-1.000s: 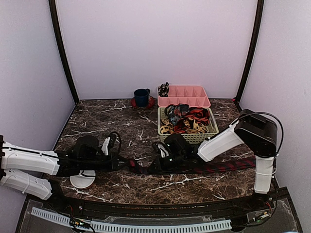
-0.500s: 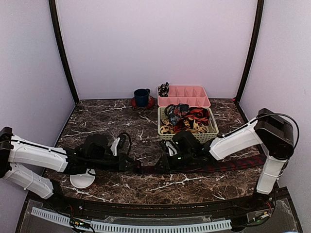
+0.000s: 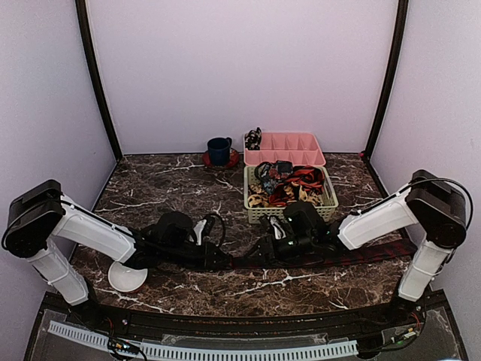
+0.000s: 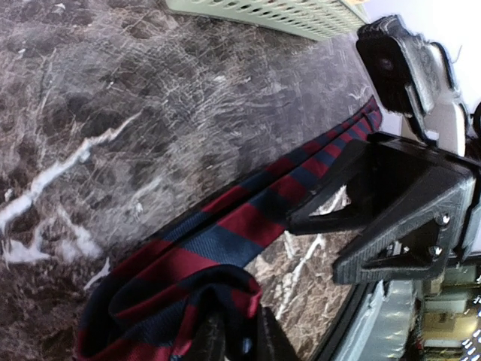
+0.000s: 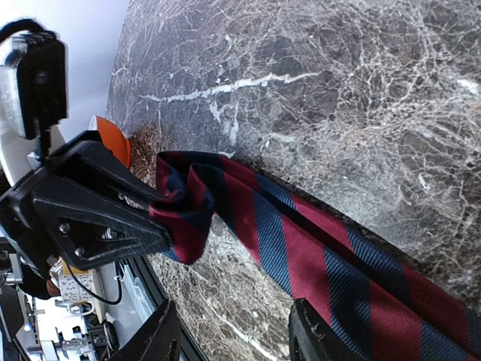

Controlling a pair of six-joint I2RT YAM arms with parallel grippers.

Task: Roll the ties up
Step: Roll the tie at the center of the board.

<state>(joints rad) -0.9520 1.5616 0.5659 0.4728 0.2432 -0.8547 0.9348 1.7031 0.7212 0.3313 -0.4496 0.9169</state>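
Observation:
A dark blue tie (image 3: 338,256) with red diagonal stripes lies stretched along the marble table's front, running right to the table edge. Its left end is folded over (image 4: 218,282) and my left gripper (image 4: 240,342) is shut on that fold, low over the table (image 3: 219,260). My right gripper (image 5: 234,338) stands open just right of the fold (image 3: 264,250). The striped tie (image 5: 301,248) lies beside its fingers, and one finger (image 5: 319,335) rests at the tie's edge. In the right wrist view the left gripper (image 5: 98,218) pinches the folded end.
Behind the right gripper, a green mesh basket (image 3: 327,204) holds several loose and coiled ties. A pink compartment tray (image 3: 289,144) stands behind it, with a blue cup (image 3: 219,150) on a red coaster to its left. A white dish (image 3: 128,278) lies near the left arm.
Both grippers have moved to the right along the table. The right gripper has opened and let go of the tie. The left still carries the folded end.

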